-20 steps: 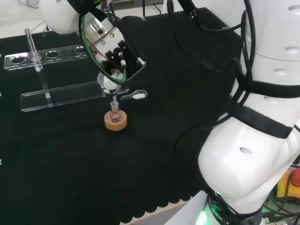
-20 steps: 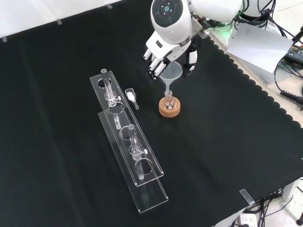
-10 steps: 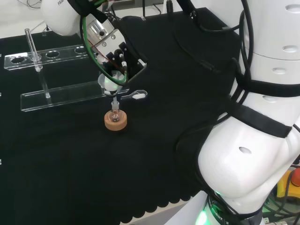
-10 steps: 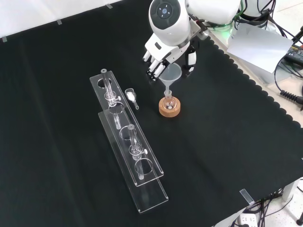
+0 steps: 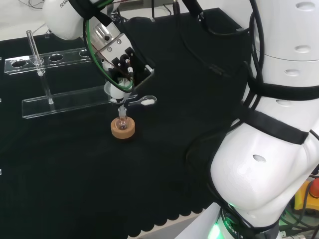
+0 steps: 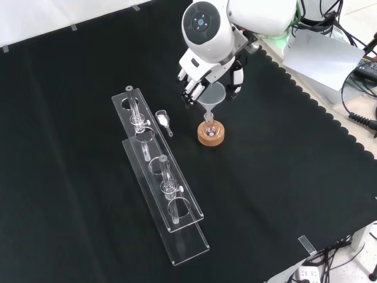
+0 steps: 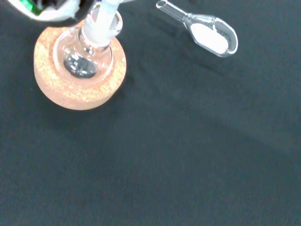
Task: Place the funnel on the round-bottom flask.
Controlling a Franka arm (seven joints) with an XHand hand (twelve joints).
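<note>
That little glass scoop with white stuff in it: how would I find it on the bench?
Find the long clear rack in the front view. Between its far end and the cork ring under the flask lies the glass scoop, flat on the cloth. It alone holds white powder.

Funnel (image 6: 213, 95) stem in flask (image 6: 211, 126) neck

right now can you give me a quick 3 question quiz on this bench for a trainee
1. True or false: the round-bottom flask sits on a cork ring.
2. What is the hand holding? A) scoop B) funnel C) test tube
3. Fill in: the glass scoop holds a ____ powder.

Key:
1. True.
2. B, the funnel, its stem at the flask's neck.
3. White.
</note>
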